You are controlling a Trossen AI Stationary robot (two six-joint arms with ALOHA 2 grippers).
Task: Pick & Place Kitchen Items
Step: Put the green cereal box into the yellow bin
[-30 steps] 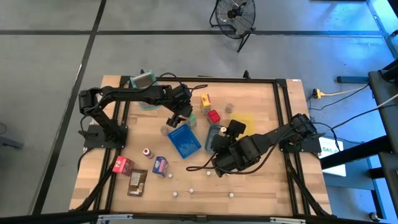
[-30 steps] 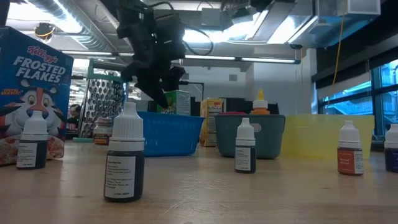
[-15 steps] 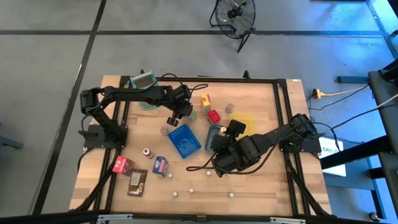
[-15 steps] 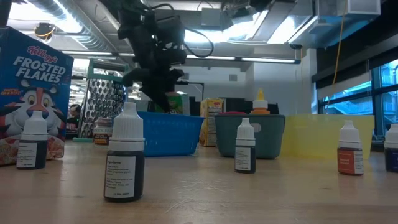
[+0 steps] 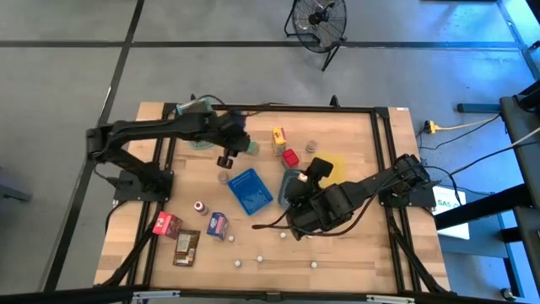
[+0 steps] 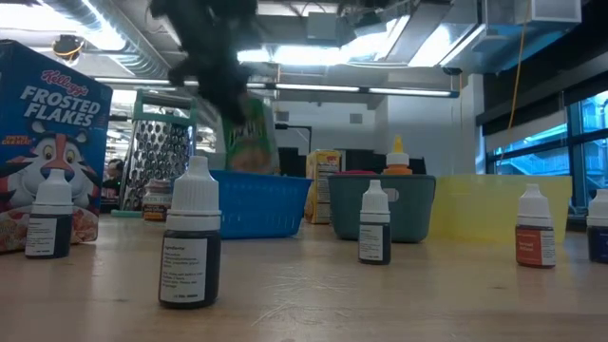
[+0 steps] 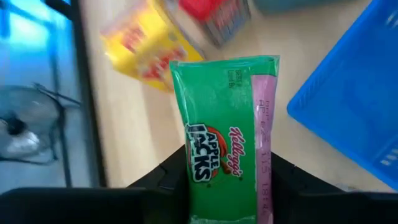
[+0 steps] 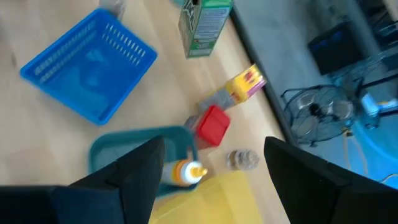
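My left gripper [image 5: 242,145] is shut on a green Apple Jacks box [image 7: 227,130], held over the table just beyond the blue basket [image 5: 251,190]. In the low view the box [image 6: 249,133] hangs above the basket's rim. My right gripper [image 8: 214,186] stands open above the teal tray [image 5: 294,181], with nothing between its fingers. A bottle with an orange cap [image 8: 186,171] stands in that tray. A red box [image 5: 289,156] and a yellow box [image 5: 278,137] rest on the table beyond it. My left gripper pinches the green box between its two fingers, which lie on its two opposite long edges [image 7: 194,177] at the end nearest the wrist. The fingers come slanting down from the table's left. The box is lifted clear of the table and tilted.
A yellow tray [image 5: 333,165] lies right of the teal one, with a small jar [image 5: 311,145] beyond it. A teal-framed box grater stands at the far left. Boxes, a packet [image 5: 186,245], a small bottle [image 5: 200,206] and several white-capped dropper bottles lie along the near side.
My left gripper has risen and drawn back toward the table's left with the green box. The box stood on the table by the blue basket's far corner and now hangs clear of it, tilted.
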